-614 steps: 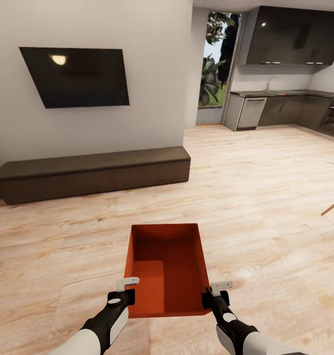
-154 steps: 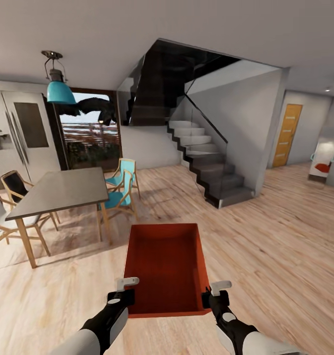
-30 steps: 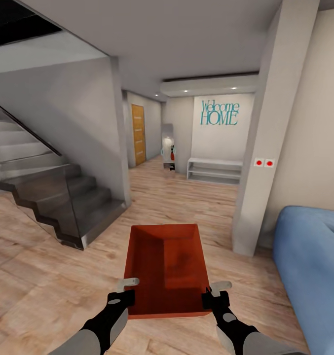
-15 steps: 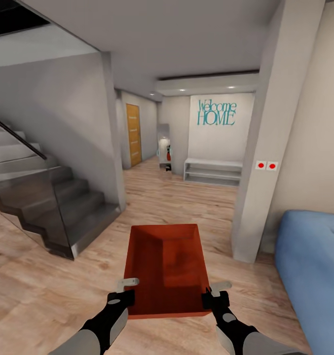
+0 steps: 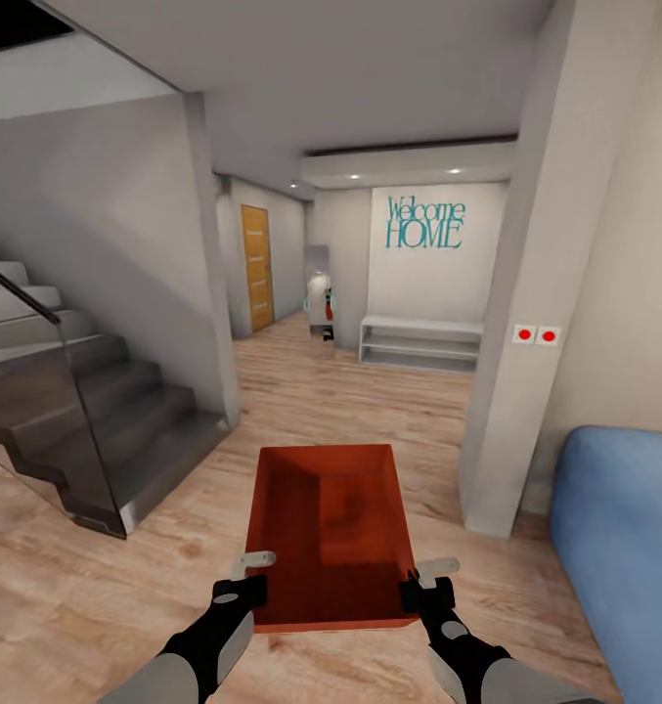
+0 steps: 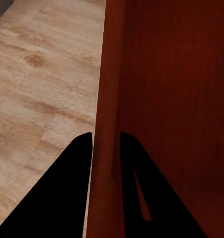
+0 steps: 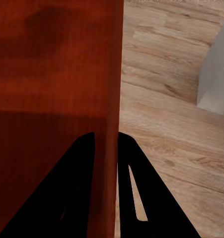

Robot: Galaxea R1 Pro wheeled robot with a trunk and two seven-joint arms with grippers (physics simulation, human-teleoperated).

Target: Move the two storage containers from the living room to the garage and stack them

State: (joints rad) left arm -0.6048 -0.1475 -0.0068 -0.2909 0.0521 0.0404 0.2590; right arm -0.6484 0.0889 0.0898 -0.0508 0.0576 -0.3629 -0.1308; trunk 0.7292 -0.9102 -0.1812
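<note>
One orange-red open-top storage container (image 5: 329, 533) hangs in front of me above a pale wood-plank floor, held by both arms. My left gripper (image 5: 244, 577) is shut on its left wall near the near corner; the left wrist view has that wall (image 6: 108, 124) pinched between two dark fingers (image 6: 67, 188). My right gripper (image 5: 423, 582) is shut on the right wall, and in the right wrist view the wall (image 7: 114, 99) runs between the fingers (image 7: 77, 183). The bin is empty. The garage is out of view.
A staircase with a glass panel (image 5: 86, 411) rises at the left. A white pillar (image 5: 511, 323) and a blue sofa (image 5: 619, 528) stand at the right. Ahead, a hallway leads past an orange door (image 5: 256, 266) to a white bench (image 5: 419, 342) under "Welcome HOME" lettering.
The whole view has shifted: the stairs slid left, the pillar and hallway came nearer. The container and both grippers keep the same place in the picture.
</note>
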